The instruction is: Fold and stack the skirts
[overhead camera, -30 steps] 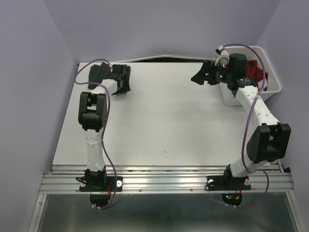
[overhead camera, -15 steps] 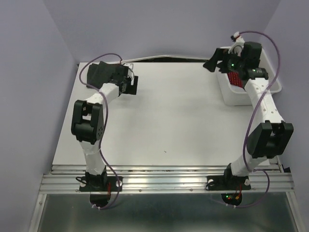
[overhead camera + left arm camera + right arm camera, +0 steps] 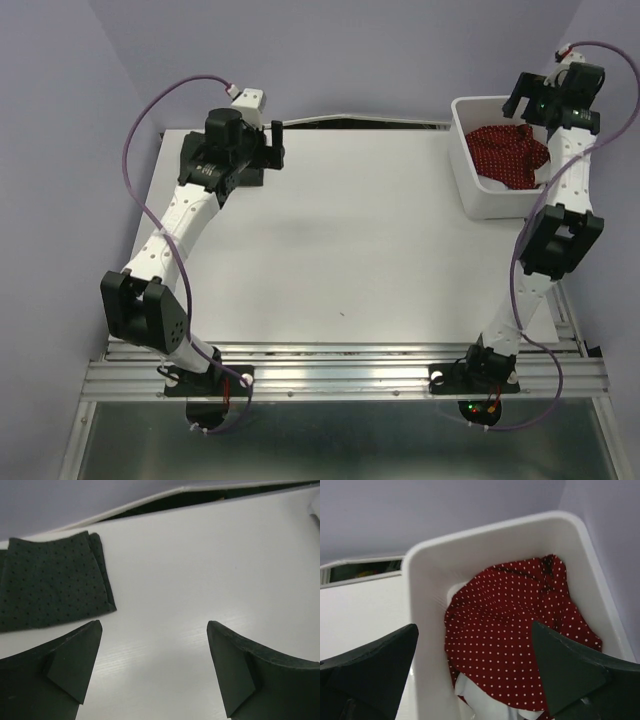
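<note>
The dark charcoal skirt (image 3: 50,582) lies folded flat at the table's back left corner; in the top view (image 3: 188,152) my left arm covers most of it. My left gripper (image 3: 272,148) is open and empty, hovering just right of it, jaws wide over bare table in the left wrist view (image 3: 152,655). The red dotted skirt (image 3: 510,155) lies bunched in the white bin (image 3: 462,170). A white skirt (image 3: 492,705) shows under the red skirt (image 3: 515,630). My right gripper (image 3: 524,100) is open and empty, high above the bin, also seen in the right wrist view (image 3: 475,665).
The bin's rim (image 3: 420,630) stands at the table's back right corner, against the lilac wall. A dark gap runs along the table's back edge (image 3: 350,122). The arm bases sit on a metal rail (image 3: 340,375) at the near edge.
My left arm has stretched out and its gripper has lifted off the dark skirt and swung right. My right gripper has moved from beside the bin to up over its far right end.
</note>
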`<state>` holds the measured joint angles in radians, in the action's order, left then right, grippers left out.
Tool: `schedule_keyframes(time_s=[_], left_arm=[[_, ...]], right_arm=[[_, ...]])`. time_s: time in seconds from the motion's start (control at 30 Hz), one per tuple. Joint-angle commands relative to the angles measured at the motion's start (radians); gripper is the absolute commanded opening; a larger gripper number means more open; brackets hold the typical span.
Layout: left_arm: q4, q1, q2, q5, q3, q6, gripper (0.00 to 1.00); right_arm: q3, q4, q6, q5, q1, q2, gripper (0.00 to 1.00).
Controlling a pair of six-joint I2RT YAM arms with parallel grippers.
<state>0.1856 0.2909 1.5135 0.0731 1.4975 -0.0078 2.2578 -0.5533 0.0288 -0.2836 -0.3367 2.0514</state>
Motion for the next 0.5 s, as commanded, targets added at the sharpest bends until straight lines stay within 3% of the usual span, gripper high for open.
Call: schedule_keyframes(time_s=[0.0,0.33,0.37,0.47], left_arm=[[0.037,0.005,-0.006,0.021,-0.069,-0.027,0.98],[-0.003,0.005,-0.038,0.048,-0.132,-0.041,0.98],[-0.002,0.005,-0.033,0.05,-0.129,-0.041,0.98],[0.011,0.004,-0.013,0.039,-0.117,-0.044,0.98]], right_arm=[[0.054,-0.109,-0.055,0.121,0.013,0.146,1.0],[-0.027,-0.096,-0.151,0.227,0.013,0.286,0.99],[-0.021,-0.102,-0.159,0.233,0.013,0.314,0.97],[-0.006,-0.096,-0.175,0.236,0.013,0.332,0.75]])
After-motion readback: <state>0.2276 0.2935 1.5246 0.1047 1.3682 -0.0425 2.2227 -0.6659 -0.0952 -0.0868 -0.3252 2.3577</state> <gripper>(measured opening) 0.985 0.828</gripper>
